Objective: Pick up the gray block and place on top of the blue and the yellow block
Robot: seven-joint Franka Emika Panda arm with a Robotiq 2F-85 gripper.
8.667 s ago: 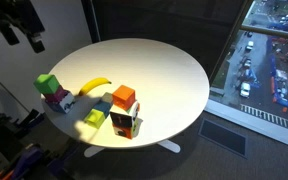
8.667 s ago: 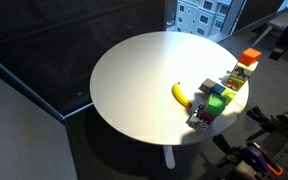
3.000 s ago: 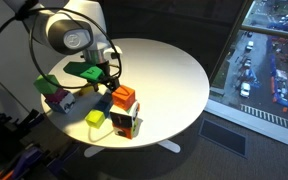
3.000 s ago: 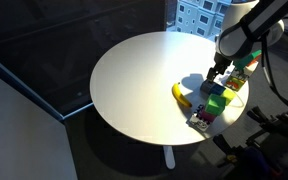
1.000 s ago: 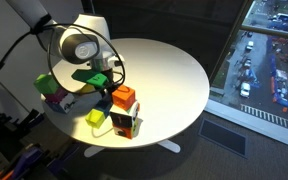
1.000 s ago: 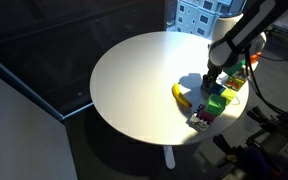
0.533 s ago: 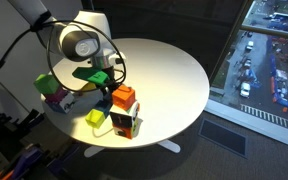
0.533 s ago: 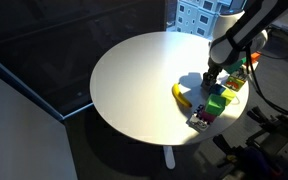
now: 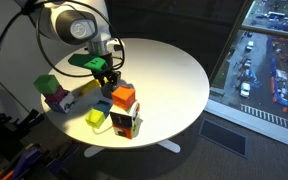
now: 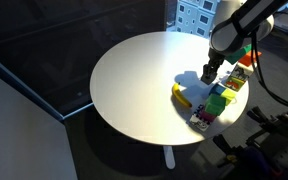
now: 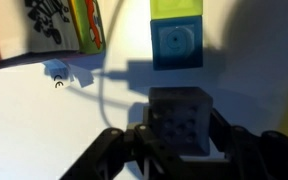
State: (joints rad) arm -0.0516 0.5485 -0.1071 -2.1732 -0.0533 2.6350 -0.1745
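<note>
You're gripping the gray block (image 11: pixel 179 118) in the claw (image 11: pixel 180 140), lifting it near the blue block (image 11: pixel 176 45) and yellow block (image 11: pixel 174 8); placement not yet done.

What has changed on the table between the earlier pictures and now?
The arm came in over the table and lowered. Its gripper now grips the gray block and has risen slightly in the last half second. The blue block, yellow block, orange block and green block have not moved.
</note>
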